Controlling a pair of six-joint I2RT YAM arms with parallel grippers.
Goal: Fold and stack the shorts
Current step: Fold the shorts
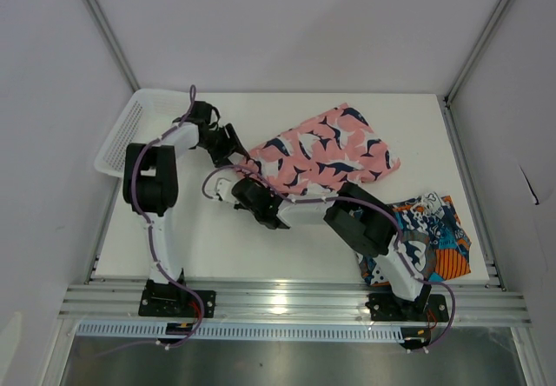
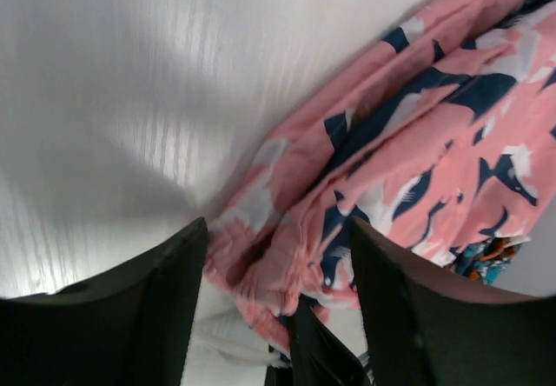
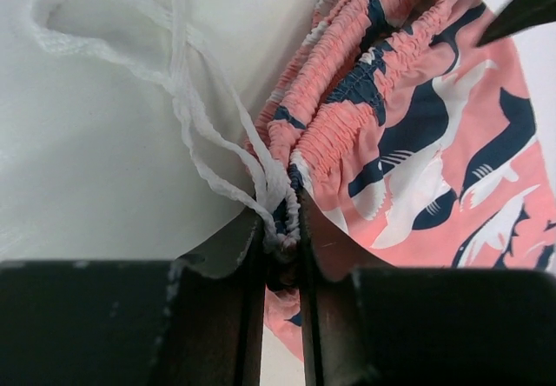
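Standing at the table, I note the pink shorts [image 1: 326, 151] lying spread on the middle of the table [image 1: 287, 256] toward the back, elastic waistband end nearest the arms. The right gripper [image 3: 282, 229] has its fingers pressed together on the bunched waistband corner, with the white drawstring [image 3: 187, 99] trailing out of the pinch onto the bare surface. The left gripper [image 2: 278, 229] hovers over the same end of the garment with its fingers [image 2: 165, 299] spread apart, the crumpled pink edge showing in the gap between them; contact cannot be confirmed. The printed shorts [image 1: 434, 229] lie folded at the near right, partly under the right arm. A white basket [image 1: 135, 129] sits at the far left.
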